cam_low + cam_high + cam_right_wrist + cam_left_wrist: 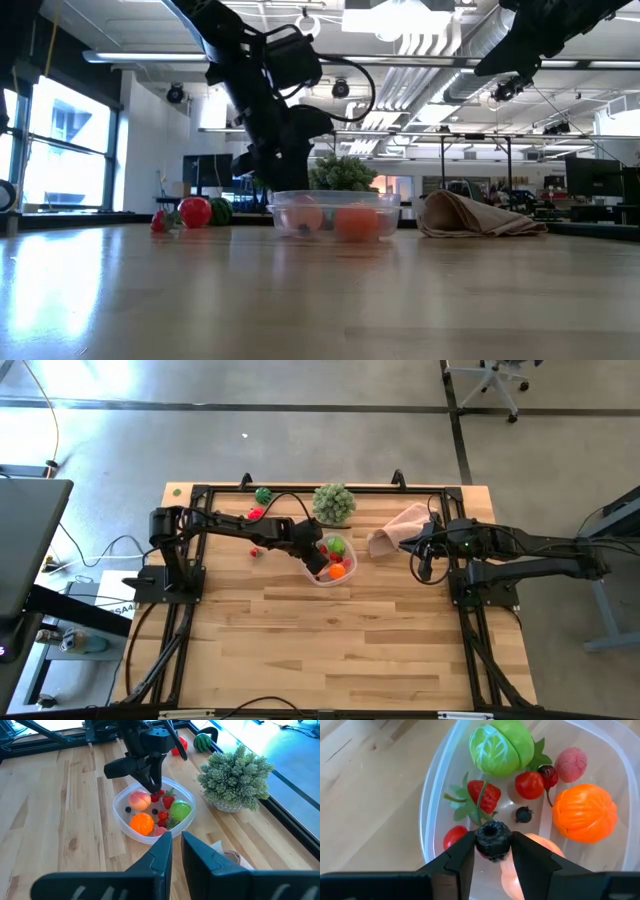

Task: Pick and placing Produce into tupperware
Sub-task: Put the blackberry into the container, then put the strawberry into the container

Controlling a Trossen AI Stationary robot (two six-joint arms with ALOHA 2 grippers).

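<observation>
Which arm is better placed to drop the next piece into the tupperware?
Left. Its gripper hangs inside the tupperware, fingers clamped on a dark berry above the produce already there. The right gripper waits shut and empty off to the side, near the pink cloth.

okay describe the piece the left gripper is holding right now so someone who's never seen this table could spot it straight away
Start at the clear round tupperware in the middle of the wooden table, just in front of the pale green leafy ball. The left gripper hangs over its inside, fingers clamped on a small dark berry. It is nearly black and bumpy with a hollow top, unlike the red, orange, pink and green pieces lying below it.
</observation>
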